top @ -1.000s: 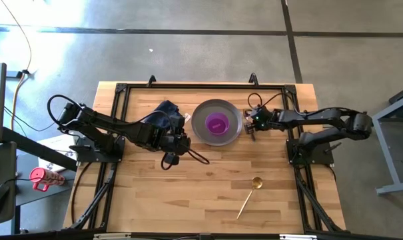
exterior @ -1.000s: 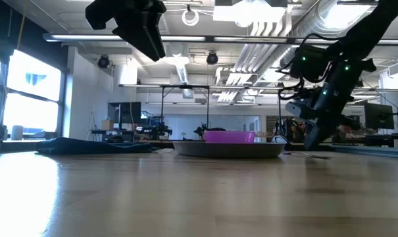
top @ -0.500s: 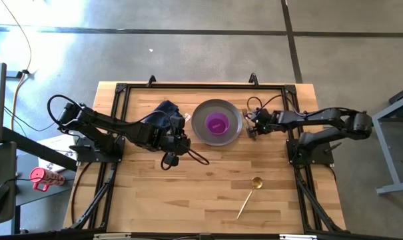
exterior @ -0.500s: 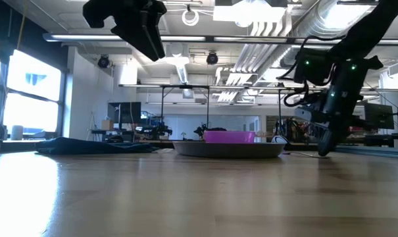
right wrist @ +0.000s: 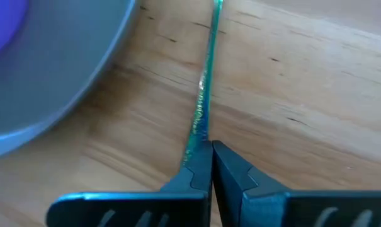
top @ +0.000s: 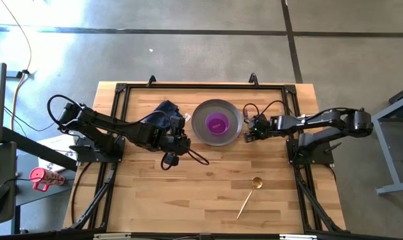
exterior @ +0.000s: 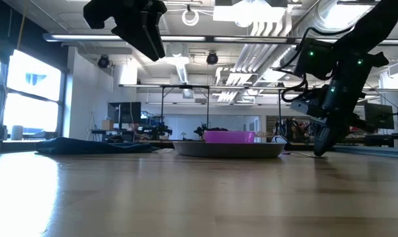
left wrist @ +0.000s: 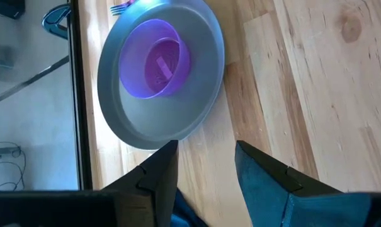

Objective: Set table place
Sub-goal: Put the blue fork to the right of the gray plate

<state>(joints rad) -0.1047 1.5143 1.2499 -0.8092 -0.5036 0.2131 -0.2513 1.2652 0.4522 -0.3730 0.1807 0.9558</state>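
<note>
Landmark: round grey metal plate [top: 218, 122] on the light plank tabletop [top: 208, 190], toward its far edge. Small magenta bowl [top: 217, 124] sits in the plate's centre, likely already placed.

Right gripper [top: 250, 129] just beside the plate's right rim, low at the tabletop. Right wrist view: its fingers [right wrist: 231, 167] pressed together on the end of the thin teal-handled fork [right wrist: 203, 101], which lies flat on the wood alongside the plate rim. Held by the handle end, probably to lay or straighten it parallel to the plate.

Left gripper [top: 166, 160] to the plate's left and nearer the front, raised above the tabletop; fingers [left wrist: 264, 169] apart, holding nothing. Waiting.

Dark navy cloth napkin [top: 166, 115] rumpled just left of the plate, partly under the left arm. Not yet laid out, by the look of it.

Slim gold spoon [top: 249, 196] well apart from the plate, toward the front right, untouched.

Obstruction: the plate rim sits close to the fork, leaving little room on that side. A cable loop [top: 196, 157] trails off the left gripper near the plate's front.
</note>
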